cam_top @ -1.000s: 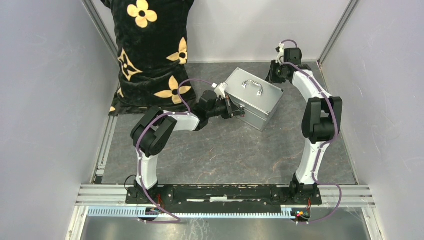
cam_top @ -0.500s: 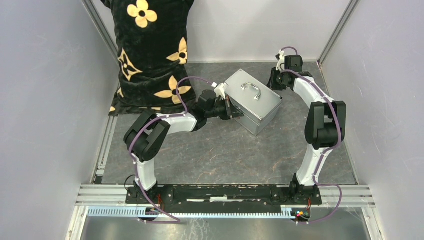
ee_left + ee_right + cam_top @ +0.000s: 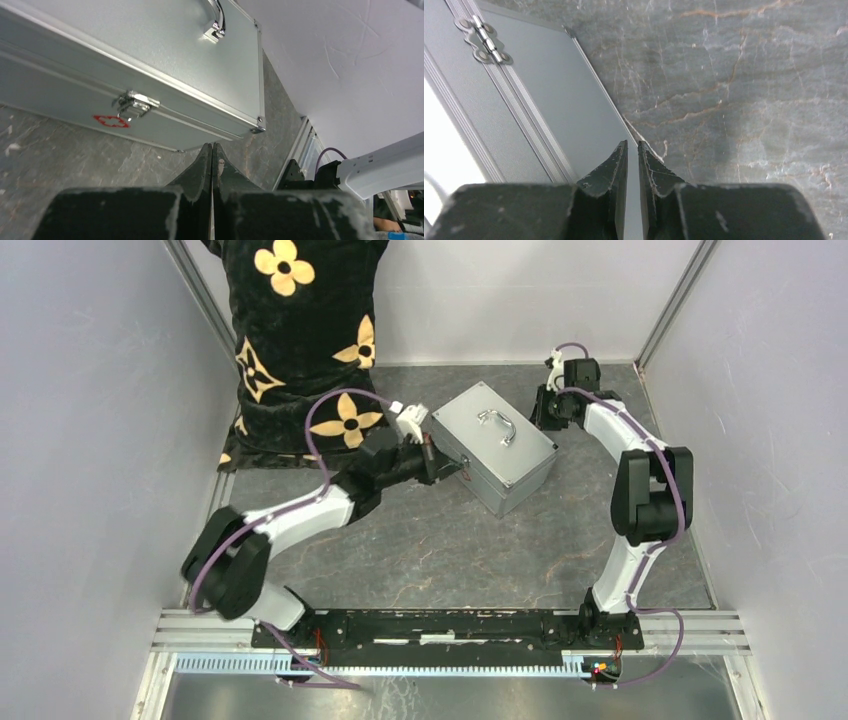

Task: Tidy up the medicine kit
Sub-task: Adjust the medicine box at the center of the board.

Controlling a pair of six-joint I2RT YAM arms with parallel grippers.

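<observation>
Left gripper (image 3: 212,146): fingers pressed together, holding nothing. In the overhead view it sits just left of centre, its tips aimed at the medicine kit (image 3: 495,445) and close beside the kit's left-hand face.

Right gripper (image 3: 632,144): fingers drawn narrow with a thin slit of daylight between them, nothing in the slit. It hangs at the kit's upper right side, over the line where the case wall meets the stone-patterned table (image 3: 430,540).

Location of the kit: upper centre of the overhead frame, standing on the table between the two grippers. Its lid is down and its chrome handle (image 3: 497,425) is on top. The long axis runs on a diagonal from upper left to lower right.

Faces: the left wrist view shows the latch (image 3: 135,104) and a red cross mark (image 3: 111,121), both up and to the left of the fingertips and clear of them. The right wrist view shows a hinge (image 3: 484,40), so the right arm stands at the back.

Judgement: opening the lid turns on the latch, and the left gripper is the nearer one. It would have to shift towards the latch first.
</observation>
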